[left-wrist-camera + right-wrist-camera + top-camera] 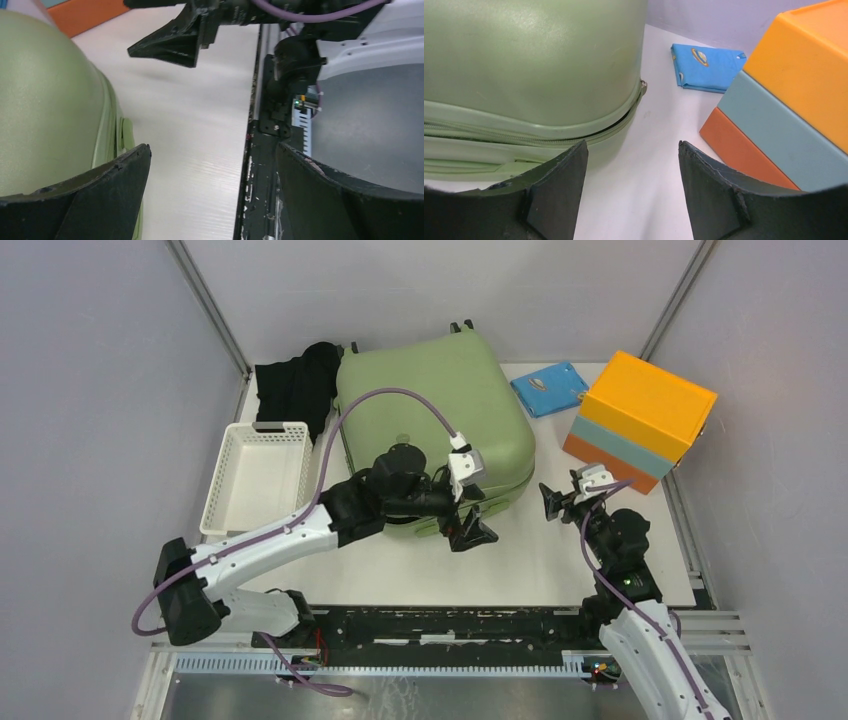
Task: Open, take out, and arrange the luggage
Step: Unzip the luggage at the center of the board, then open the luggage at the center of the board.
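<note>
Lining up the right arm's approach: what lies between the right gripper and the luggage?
Only bare table. The right wrist view shows nothing but its white surface from the open right gripper to the luggage.

Luggage point(440, 410) lies top-center of frame on the surface point(540, 560). Basket point(255, 480) sits just left of it, w/ cloth pile point(298, 385) behind the basket, against the luggage's left side. Flat packet point(548, 388) is right of the luggage and the box point(645, 420) further right. Left hand point(468, 530) is at the luggage's front edge; right hand point(556, 502) is btwn luggage and box.
</note>
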{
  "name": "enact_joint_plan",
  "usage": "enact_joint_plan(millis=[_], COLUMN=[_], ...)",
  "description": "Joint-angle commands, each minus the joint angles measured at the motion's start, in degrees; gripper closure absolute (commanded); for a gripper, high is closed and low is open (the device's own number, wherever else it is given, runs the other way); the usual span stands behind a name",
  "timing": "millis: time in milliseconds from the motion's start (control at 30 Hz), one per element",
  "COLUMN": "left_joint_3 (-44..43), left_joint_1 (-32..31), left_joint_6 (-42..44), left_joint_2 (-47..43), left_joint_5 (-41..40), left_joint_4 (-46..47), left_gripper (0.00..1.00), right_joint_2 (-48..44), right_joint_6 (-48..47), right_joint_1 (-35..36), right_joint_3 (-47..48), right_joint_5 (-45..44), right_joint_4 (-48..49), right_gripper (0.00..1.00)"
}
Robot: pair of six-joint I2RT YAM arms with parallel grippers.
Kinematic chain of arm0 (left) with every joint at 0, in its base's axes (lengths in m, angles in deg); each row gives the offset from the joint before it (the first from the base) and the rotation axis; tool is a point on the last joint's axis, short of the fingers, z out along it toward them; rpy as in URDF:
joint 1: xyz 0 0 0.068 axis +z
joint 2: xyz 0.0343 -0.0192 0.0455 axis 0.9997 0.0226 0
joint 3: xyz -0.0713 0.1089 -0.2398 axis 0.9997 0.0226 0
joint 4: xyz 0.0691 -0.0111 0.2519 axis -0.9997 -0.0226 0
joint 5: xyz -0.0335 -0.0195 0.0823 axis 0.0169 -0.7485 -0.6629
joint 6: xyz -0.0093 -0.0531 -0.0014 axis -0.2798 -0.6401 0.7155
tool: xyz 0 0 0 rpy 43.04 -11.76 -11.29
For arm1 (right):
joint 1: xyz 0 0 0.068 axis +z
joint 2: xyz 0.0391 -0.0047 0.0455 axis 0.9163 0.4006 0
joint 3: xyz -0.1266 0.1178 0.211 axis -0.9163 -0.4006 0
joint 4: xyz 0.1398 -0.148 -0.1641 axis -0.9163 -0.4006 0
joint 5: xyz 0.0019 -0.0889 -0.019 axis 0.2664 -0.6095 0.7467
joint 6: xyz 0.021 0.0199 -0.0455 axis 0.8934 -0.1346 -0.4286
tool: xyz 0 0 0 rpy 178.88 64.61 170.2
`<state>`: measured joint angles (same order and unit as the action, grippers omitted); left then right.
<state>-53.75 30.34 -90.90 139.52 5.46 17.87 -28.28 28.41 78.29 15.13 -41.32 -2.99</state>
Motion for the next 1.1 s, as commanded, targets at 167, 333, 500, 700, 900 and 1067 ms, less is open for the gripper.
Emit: enact_joint_plan(millis=[167, 333, 500, 700, 900, 1067], left_joint_3=[3.0, 8.1, 11.7, 9.0, 11.5, 13.3], left_joint_1=[1.9, 11.0, 22.8, 28.0, 31.5, 36.7], left_joint_6=[-5.4, -15.4, -25.0, -26.5, -27.1, -28.5], left_joint_2=[-8.0, -12.0, -17.7, -24.6, -29.4, -28.2], left_joint_5=[8.0, 14.6, 11.8, -15.8, -26.1, -27.1], left_joint_4=[-1.1, 8.1, 13.0, -4.3, -8.1, -8.5], left_gripper=[0.00, 0.00, 0.00, 0.00, 0.00, 0.01], right_joint_2=[-1.6, -0.9, -0.4, 2.4, 6.4, 10.2], right_joint_6=[0.6, 0.5, -0.7, -1.1, -2.2, -3.9], right_joint_1=[0.5, 1.9, 5.5, 13.2, 20.2, 27.0], right_joint_3=[0.3, 1.0, 1.6, 0.6, -0.1, 0.3], right_joint_5=[6.2, 7.5, 6.9, 2.8, -2.3, -8.1], right_joint_4=[0.5, 0.1, -0.3, 1.2, 3.9, 5.5], right_gripper=[0.28, 0.27, 0.28, 0.28, 0.28, 0.30])
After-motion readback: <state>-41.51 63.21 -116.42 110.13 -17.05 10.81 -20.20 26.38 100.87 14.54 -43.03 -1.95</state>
